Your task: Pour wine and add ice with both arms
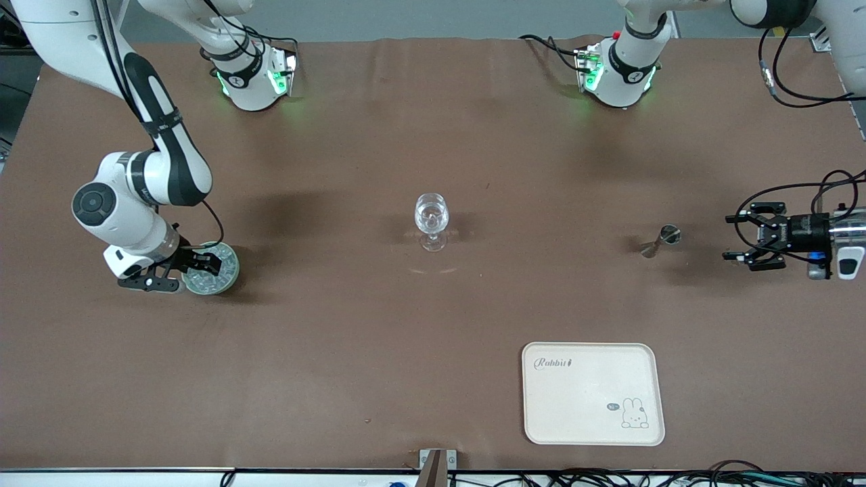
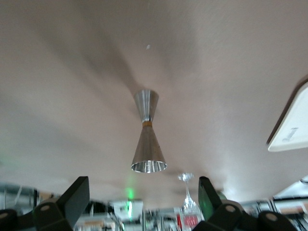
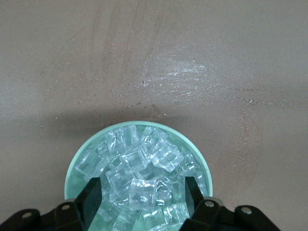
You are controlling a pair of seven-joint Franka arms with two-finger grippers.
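Tabletop [image 1: 379,352]: brown surface that carries every item.

Ice [image 3: 139,180]: small clear cubes piled in a pale green bowl [image 3: 77,163], which stands toward the right arm's end of the tabletop, well apart from the glass.

Right gripper [image 1: 177,272]: lowered into the bowl from above. In the right wrist view its fingers [image 3: 91,197] stand spread, one on each side of a cluster of cubes at the middle of the pile, tips down among the ice. Whether they press on a cube yet cannot be told.

Left gripper [image 1: 751,238]: hovers low over the tabletop at the left arm's end, turned on its side and pointing toward the jigger. Its fingers [image 2: 72,202] are spread wide and hold nothing.

Jigger [image 1: 659,241]: a metal double cone standing on the tabletop near the left gripper and apart from it. In the left wrist view it shows between the two fingers, farther off.

Wine glass [image 1: 431,220]: a clear stemmed glass upright near the middle of the tabletop, between the bowl and the jigger. Its contents cannot be made out.

Tray [image 1: 534,406]: a cream rectangular tray with a rabbit drawing, lying flat nearer to the front camera than the jigger and the glass, with nothing on it.
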